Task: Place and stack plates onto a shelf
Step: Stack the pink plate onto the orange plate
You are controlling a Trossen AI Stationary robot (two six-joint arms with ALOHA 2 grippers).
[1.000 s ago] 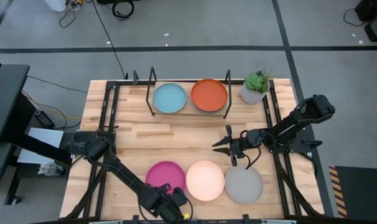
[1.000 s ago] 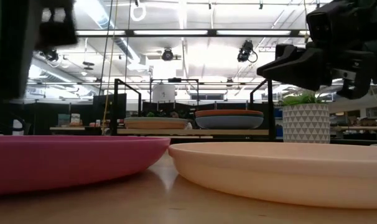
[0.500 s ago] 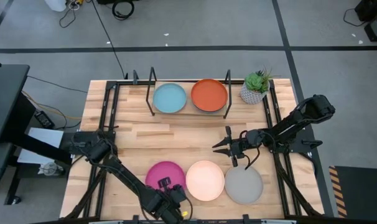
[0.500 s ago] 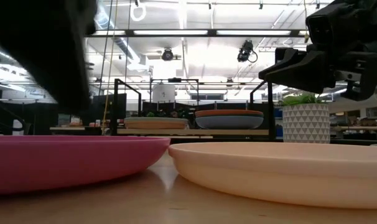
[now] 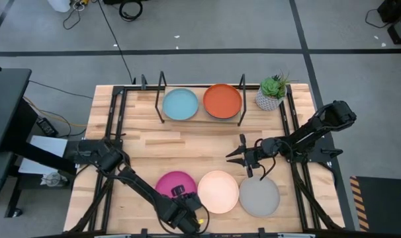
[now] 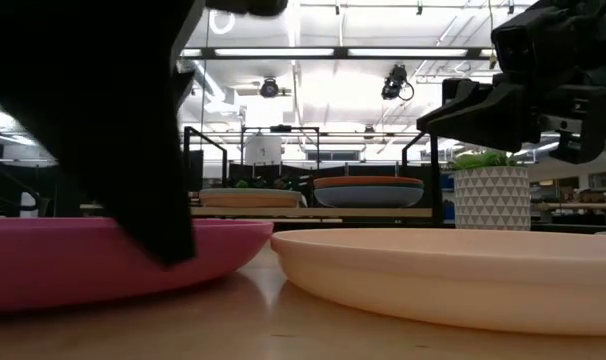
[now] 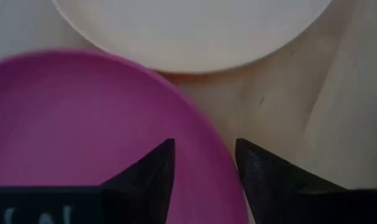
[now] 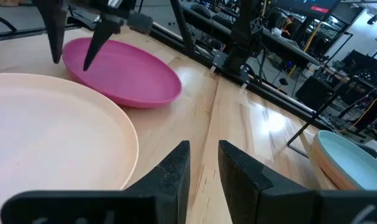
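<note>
Three plates lie in a row on the near part of the table: magenta (image 5: 173,184), peach (image 5: 218,192) and grey (image 5: 259,196). The shelf (image 5: 202,120) at the far side carries a light blue plate (image 5: 180,104) on top of a beige one (image 8: 338,177), and an orange plate (image 5: 222,100) on a blue one (image 6: 368,197). My left gripper (image 5: 185,217) is open, pointing down over the magenta plate's near rim, one finger inside the rim and one outside. My right gripper (image 5: 229,156) hovers between the shelf and the peach plate, its fingers a narrow gap apart with nothing between them. My left gripper stands astride the magenta plate's near rim (image 7: 224,158) from above, one finger (image 7: 152,173) over the plate's inside and the other (image 6: 168,235) outside it, reaching below rim height. Whether either finger touches the rim, I cannot tell. The plate lies flat on the table.
A small potted plant (image 5: 272,92) stands at the far right next to the shelf. Black wire uprights (image 5: 162,96) close off the shelf's two ends. Bare wood lies between the shelf and the row of plates.
My left gripper has sunk toward the magenta plate's near rim and shifted a little toward the table's far side. In the low view its dark bulk now fills the left side, down past the rim. The plates have kept their places.
</note>
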